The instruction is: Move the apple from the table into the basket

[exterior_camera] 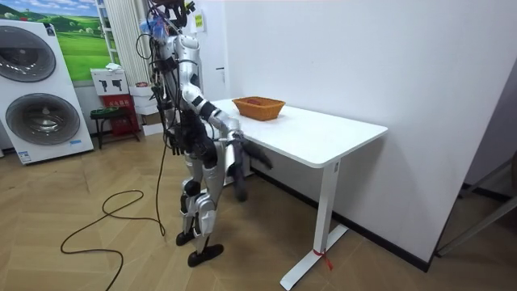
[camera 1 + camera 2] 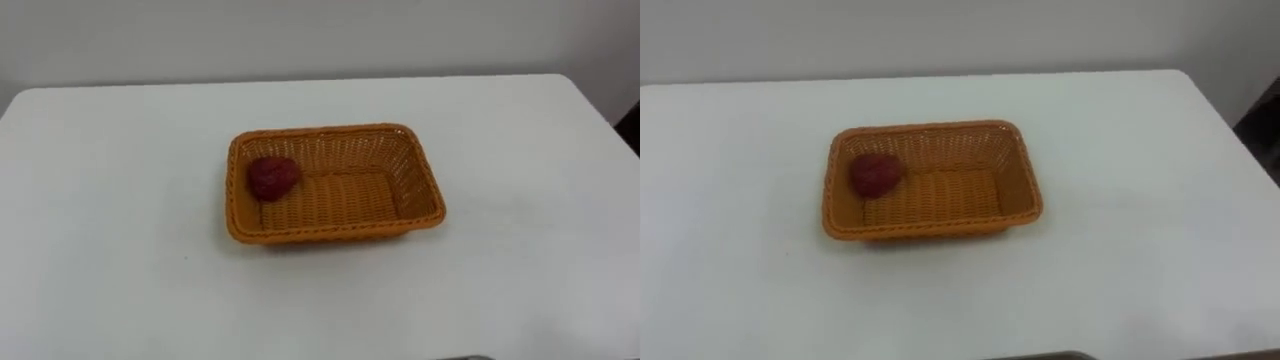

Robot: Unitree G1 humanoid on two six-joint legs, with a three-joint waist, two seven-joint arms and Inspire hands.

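Apple (image 2: 272, 177): dark red, lying inside the basket (image 2: 418, 182), at its left end, tucked against the left wall and nearer the far corner. It is roundish and lumpy with no clear long axis. I can't make out a stem, so I can't tell which way it points.

Basket: orange wicker, rectangular, long axis running left-right across my view, sitting flat. Apart from the apple, I see only its woven floor.

Tabletop (image 2: 110, 170): white and plain. The basket sits about mid-width, closer to the far edge than to me. A pale wall (image 2: 300, 35) stands right behind the far edge.

Room view: I stand upright at the tabletop's front edge, at the end toward the room view's left, where the basket is. My right hand (image 1: 257, 156) is low in front of me, about at tabletop level, well apart from the apple and touching neither it nor the basket. It shows as a dark shape, and it is open.

Room: wood floor (image 1: 266, 242), and a white washing machine (image 1: 44, 113) at the room view's left.
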